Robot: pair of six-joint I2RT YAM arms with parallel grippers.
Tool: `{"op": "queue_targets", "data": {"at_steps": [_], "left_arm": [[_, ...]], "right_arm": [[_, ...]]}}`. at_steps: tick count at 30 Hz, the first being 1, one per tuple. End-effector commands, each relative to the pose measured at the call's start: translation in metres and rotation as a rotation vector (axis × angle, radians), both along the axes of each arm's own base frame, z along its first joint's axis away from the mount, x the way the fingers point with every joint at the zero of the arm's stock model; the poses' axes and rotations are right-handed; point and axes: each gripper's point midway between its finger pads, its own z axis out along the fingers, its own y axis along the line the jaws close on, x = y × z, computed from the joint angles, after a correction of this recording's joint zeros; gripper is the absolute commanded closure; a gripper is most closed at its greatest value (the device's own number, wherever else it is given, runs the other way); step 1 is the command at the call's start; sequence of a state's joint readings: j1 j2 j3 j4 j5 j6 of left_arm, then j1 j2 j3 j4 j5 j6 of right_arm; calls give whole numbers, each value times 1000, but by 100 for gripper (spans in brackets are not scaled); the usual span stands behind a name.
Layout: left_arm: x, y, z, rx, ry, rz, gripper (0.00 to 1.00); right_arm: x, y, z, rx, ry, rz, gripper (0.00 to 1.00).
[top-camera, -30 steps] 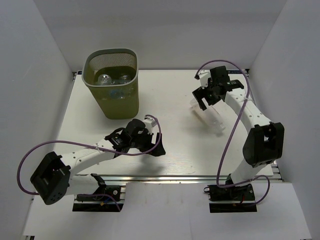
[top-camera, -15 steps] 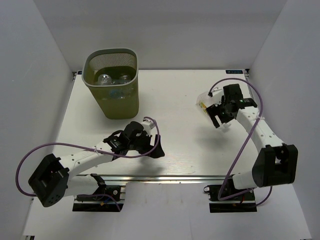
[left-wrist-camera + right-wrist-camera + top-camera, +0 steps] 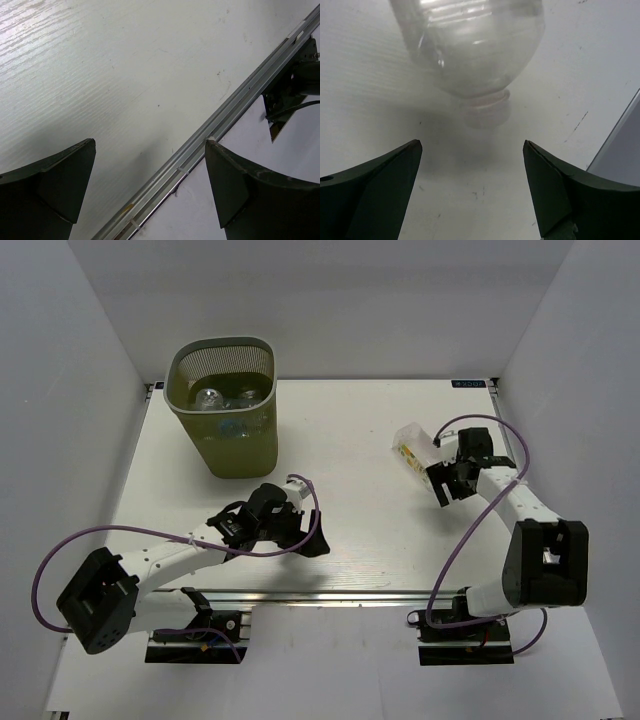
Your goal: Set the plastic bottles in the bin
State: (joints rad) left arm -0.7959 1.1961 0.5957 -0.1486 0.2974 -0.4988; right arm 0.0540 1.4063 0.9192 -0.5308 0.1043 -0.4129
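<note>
Left wrist view: left gripper low over table by near rail, jaws wide apart, empty, barely shifted. Right gripper has swung back from far side and dropped near cap end of loose bottle; jaws spread, nothing between them, cap toward fingers. Bottle lies on table right of centre, ungrasped. Far left: bin, other bottles inside. Likely meaning: approach lined up, grasp next.

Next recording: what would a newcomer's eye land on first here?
The olive bin at the far left, with bottles already inside. Then the one clear bottle lying on the right of the table, cap toward the open right tool, which is not touching it.
</note>
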Motion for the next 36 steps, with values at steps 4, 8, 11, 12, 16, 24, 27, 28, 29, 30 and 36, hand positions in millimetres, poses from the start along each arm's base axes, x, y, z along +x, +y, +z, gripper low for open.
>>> {"op": "queue_targets", "data": {"at_steps": [4, 8, 11, 12, 16, 24, 27, 28, 29, 30, 36], "left_arm": [[-3, -2, 10, -36, -8, -5, 0], [-6, 0, 9, -28, -1, -5, 0], [-4, 0, 12, -33, -4, 7, 0], [-3, 1, 11, -29, -9, 14, 0], [-5, 2, 8, -26, 4, 20, 0], [-4, -1, 7, -28, 10, 13, 0], [-6, -3, 32, -96, -54, 3, 0], [-7, 1, 33, -100, -66, 10, 0], [-6, 2, 40, -113, -88, 20, 0], [-11, 7, 34, -103, -79, 20, 0], [-21, 21, 37, -128, -80, 53, 0]], "right_arm": [[42, -4, -10, 30, -105, -43, 13], [49, 1, -23, 66, -70, -36, 14], [55, 1, -28, 77, -77, -19, 23], [55, 2, -27, 76, -87, -6, 26], [55, -1, -26, 100, -100, 24, 47], [52, 17, 12, 168, -182, 168, 92], [59, 46, 60, 256, -272, 307, 97], [70, 59, 95, 296, -349, 378, 97], [73, 66, 109, 313, -375, 409, 97], [78, 83, 139, 371, -438, 482, 98], [109, 156, 248, 503, -614, 638, 100]]}}
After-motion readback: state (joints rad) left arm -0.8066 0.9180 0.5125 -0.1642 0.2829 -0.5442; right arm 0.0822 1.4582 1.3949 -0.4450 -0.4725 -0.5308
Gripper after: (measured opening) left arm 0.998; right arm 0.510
